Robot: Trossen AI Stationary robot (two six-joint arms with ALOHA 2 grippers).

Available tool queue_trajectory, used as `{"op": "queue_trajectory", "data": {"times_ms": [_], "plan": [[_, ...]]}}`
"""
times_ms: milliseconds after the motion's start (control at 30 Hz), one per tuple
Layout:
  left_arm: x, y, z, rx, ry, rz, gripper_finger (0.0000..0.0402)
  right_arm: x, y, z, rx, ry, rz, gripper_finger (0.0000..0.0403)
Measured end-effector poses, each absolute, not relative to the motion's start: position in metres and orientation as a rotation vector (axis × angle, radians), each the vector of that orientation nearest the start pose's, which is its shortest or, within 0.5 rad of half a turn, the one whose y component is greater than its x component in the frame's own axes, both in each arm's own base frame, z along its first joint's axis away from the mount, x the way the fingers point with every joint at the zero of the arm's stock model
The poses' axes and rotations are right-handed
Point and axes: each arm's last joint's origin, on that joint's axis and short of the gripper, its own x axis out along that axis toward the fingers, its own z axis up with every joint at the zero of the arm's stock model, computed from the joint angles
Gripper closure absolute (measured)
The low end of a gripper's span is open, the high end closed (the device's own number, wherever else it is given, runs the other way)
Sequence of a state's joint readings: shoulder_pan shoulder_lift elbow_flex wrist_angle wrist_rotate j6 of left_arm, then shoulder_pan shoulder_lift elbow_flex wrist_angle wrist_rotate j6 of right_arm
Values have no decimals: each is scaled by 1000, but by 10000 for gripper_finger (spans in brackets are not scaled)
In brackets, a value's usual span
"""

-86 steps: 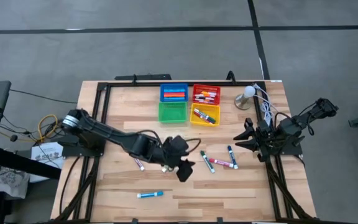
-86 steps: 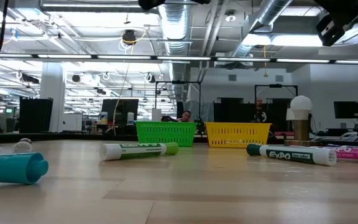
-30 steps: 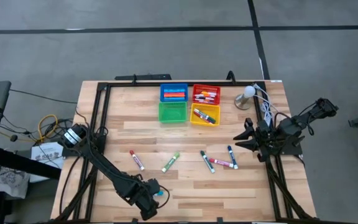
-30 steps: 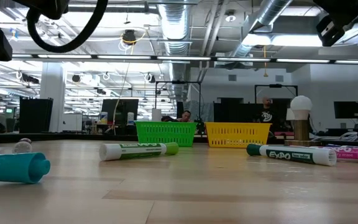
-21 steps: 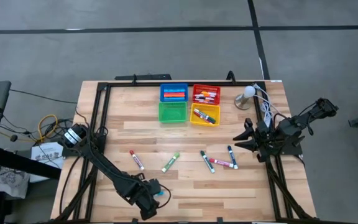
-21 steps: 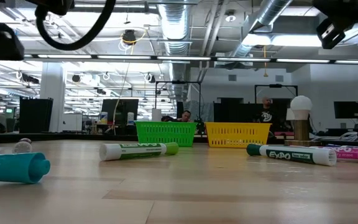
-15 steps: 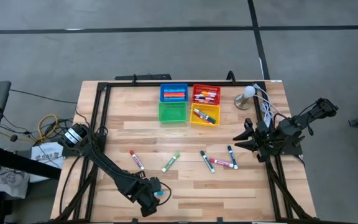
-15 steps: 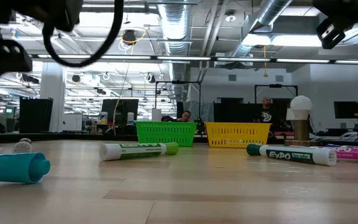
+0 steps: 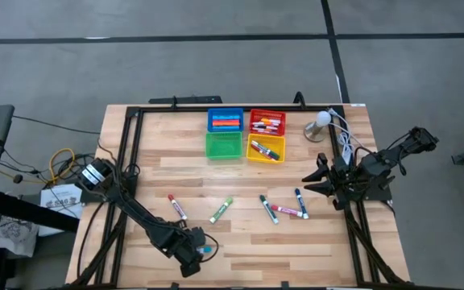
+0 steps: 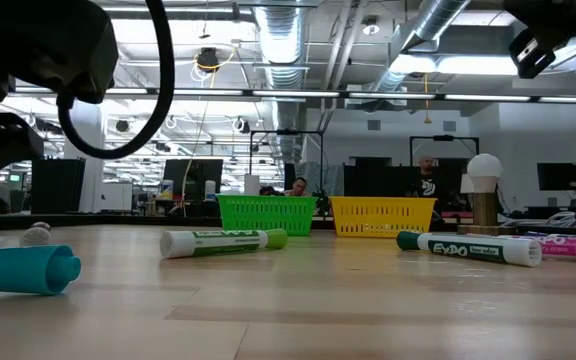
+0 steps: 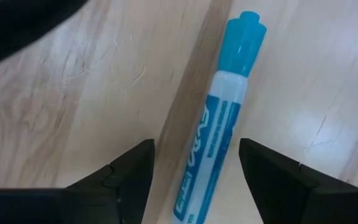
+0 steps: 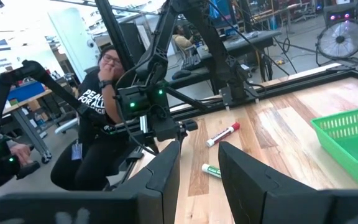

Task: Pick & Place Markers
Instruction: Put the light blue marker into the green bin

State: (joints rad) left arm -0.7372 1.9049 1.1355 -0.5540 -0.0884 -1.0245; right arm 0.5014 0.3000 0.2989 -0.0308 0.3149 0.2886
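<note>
**A:** The markers — which one is yours, and where is it?

**B:** The short white-bodied marker with the teal cap [image 11: 213, 146], lying flat on the pale wooden table [image 9: 312, 250]. Taking the green square plastic bin [image 9: 223, 146] as the landmark, that pen lies well away from it toward the table's near edge and a little to the left, and my left claw [image 9: 190, 256] hangs right over it.

**A:** How does it lie against your fingers?

**B:** In my left wrist view its barrel runs between my two dark fingertips [image 11: 126, 171], cap end pointing away from me. The long axis runs roughly fore-and-aft through the gap, tilted slightly, so my fingers would close across the barrel, not along it. My left claw stands wide apart and holds nothing; I judge the pen isn't touched yet.

**A:** So what does the coming move turn on?

**B:** Dropping straight down with the barrel centred in the gap. It sits a shade toward one finger, so I'd guess a small sideways trim first.

**A:** And further right?

**B:** Nearer the green bin lie a red-capped marker [image 9: 177, 207] and a green-capped marker [image 9: 221, 209], then three more pens [image 9: 283, 209] in a loose cluster. My right claw [image 9: 322, 179] waits right of that cluster, by the table's right rail, fingers partly apart, with nothing between them. My left arm is plainly the nearer to the teal pen.
</note>
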Motion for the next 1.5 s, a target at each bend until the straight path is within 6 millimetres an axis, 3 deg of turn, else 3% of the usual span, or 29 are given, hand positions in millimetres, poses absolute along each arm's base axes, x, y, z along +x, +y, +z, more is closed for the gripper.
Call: {"op": "queue_trajectory", "data": {"times_ms": [167,600,1000,1333,1500], "plan": [[257,-229,127,-307,1322,147,192,99,44,238,276,55,181,301],[265,-224,125,-326,1252,176,336,99,44,239,278,53,181,301],[275,-226,134,-452,1228,66,335,99,44,240,313,42,183,301],[276,-219,180,-521,1096,-23,335,99,44,240,334,45,183,301],[282,-201,202,-548,970,45,334,99,44,240,334,45,183,301]]}}
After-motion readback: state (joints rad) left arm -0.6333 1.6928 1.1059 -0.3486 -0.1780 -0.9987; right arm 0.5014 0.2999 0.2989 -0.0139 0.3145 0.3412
